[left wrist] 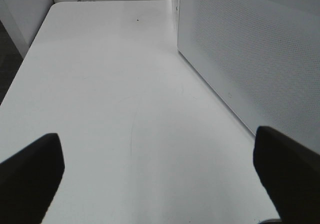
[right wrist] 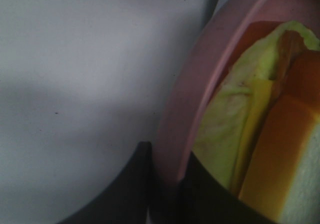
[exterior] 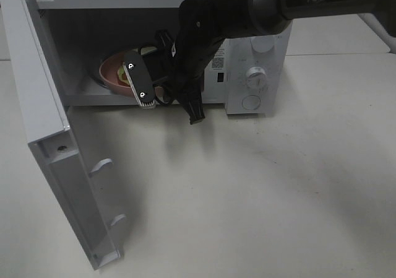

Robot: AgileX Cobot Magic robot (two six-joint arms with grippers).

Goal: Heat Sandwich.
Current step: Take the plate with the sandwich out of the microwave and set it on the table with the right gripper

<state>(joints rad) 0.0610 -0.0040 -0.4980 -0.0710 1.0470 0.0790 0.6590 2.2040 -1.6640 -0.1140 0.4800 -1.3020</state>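
Note:
The sandwich (right wrist: 260,134), with green lettuce, orange filling and white bread, lies on a round pink plate (right wrist: 185,104). My right gripper (right wrist: 167,191) is shut on the plate's rim, one dark finger on each side of it. From above, the right arm (exterior: 204,30) reaches into the open microwave (exterior: 260,73). The plate (exterior: 110,73) sits low inside the cavity, and only a sliver of the sandwich (exterior: 122,75) shows behind the wrist. My left gripper (left wrist: 157,179) hangs open over bare table beside the microwave's perforated side wall (left wrist: 250,49), holding nothing.
The microwave door (exterior: 55,166) is swung wide open toward the front left, with its latch hooks sticking out. The control panel with knobs (exterior: 255,77) is on the right of the cavity. White table (exterior: 266,191) spreads in front.

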